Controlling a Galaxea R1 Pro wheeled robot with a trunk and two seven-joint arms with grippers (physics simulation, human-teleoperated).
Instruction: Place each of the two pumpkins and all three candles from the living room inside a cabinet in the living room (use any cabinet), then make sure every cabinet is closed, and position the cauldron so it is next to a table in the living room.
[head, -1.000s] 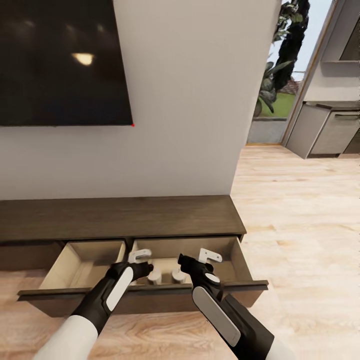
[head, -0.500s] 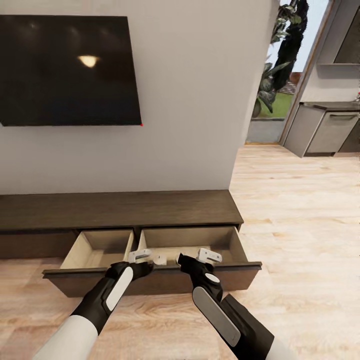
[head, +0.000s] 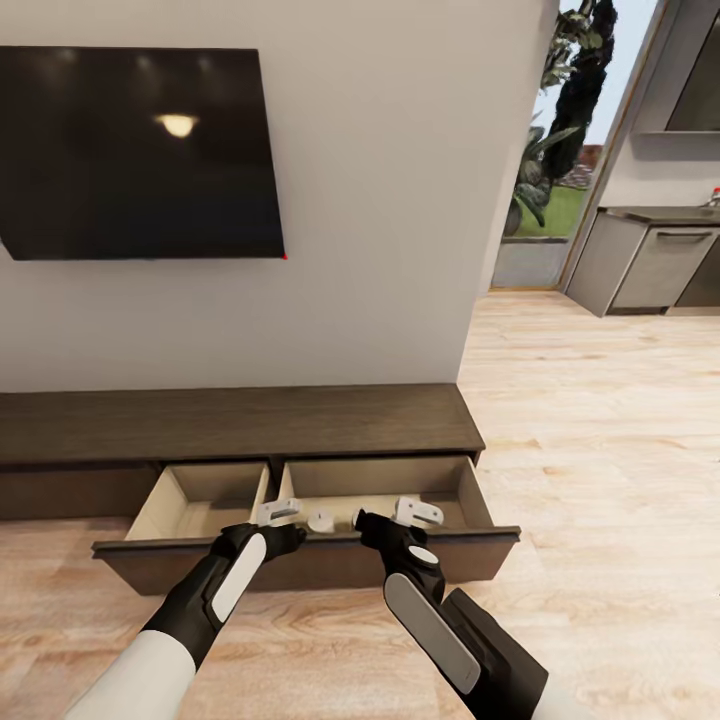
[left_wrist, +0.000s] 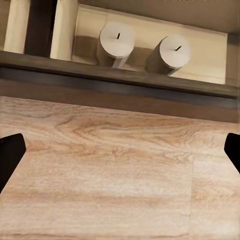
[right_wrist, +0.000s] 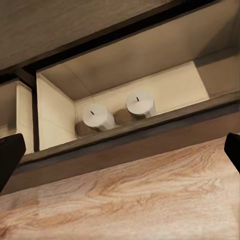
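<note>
Candles (left_wrist: 116, 42): two upright, side by side in the right-hand compartment of the pulled-out drawer (head: 300, 560).
Cabinet (head: 230, 425): low, dark, against the wall beneath the TV (head: 140, 150).
Left gripper (head: 281, 512): fingers spread, empty, above the drawer front.
Right gripper (head: 405, 514): likewise spread, empty.

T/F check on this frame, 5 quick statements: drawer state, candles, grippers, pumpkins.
1. The cabinet has a drawer pulled open. True.
2. Two candles stand upright in the drawer. True.
3. The candles lie tipped on their sides. False: both stand upright, wicks up.
4. The left gripper is shut on a candle. False: in the left wrist view its fingers are spread, holding nothing.
5. A pumpkin sits beside the candles in that compartment. False: only pale drawer floor shows around the two candles.
</note>
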